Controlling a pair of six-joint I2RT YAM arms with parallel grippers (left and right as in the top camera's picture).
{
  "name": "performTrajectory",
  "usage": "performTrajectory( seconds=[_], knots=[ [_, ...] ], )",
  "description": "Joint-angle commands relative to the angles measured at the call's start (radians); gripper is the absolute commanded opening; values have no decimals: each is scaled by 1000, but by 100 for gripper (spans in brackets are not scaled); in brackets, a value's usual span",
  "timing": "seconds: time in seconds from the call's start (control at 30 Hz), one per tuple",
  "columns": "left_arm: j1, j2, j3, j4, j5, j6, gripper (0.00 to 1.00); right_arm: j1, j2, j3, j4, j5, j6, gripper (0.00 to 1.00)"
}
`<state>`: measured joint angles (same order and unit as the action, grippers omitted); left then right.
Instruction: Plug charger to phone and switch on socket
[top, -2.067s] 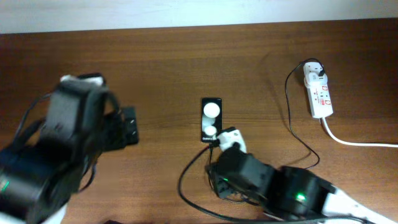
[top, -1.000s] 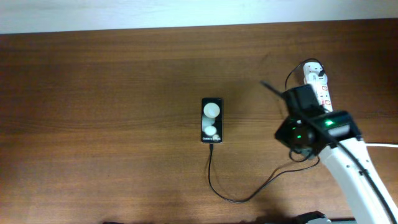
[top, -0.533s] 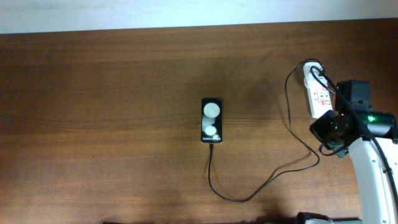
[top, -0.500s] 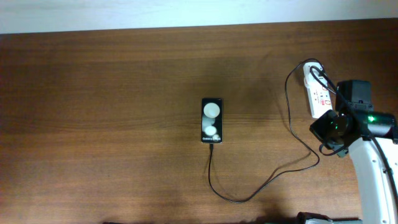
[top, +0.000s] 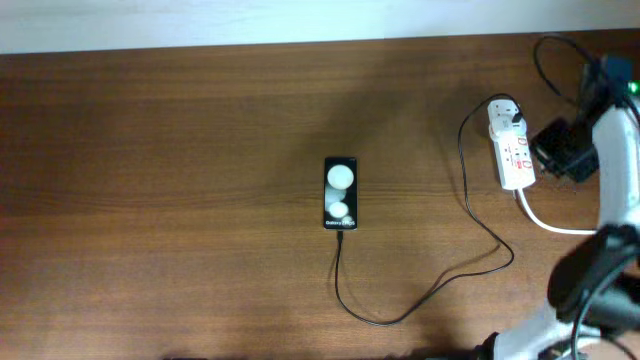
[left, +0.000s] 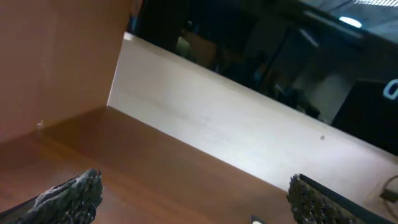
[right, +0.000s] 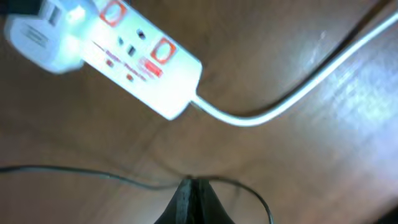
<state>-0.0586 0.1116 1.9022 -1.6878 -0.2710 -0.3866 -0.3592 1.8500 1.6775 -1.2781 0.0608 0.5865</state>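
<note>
Overhead: the socket (top: 512, 147), a smooth white plastic strip, lies at the right side of the table (top: 150, 200), its long axis running near to far. The right gripper (top: 558, 150) hangs just beside it on the outer side, so the red-marked switches lie inward of it. The right arm is plainly nearer, and the left arm is out of view. The charger (top: 470, 215), a thin limp black cable, loops from the socket's far end to the glossy flat phone (top: 340, 193) at mid-table; its tip looks seated.

Left wrist: the left gripper (left: 193, 190) is spread wide with nothing between its ridged pads.

Right wrist: the fingers are pressed together to a point, gripping nothing. The socket sits up-left of them, and the thick white cord (right: 280, 106) curves away.
</note>
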Motion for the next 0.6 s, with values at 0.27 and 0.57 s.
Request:
performTrajectory(
  seconds=[0.27,0.57],
  knots=[
    [-79,-103,13,0,-10,-2,99,-3,310,311,54,-97,1,4],
    [-76,-103,13,0,-10,-2,99,-3,402,311,188,-106,62,4]
  ],
)
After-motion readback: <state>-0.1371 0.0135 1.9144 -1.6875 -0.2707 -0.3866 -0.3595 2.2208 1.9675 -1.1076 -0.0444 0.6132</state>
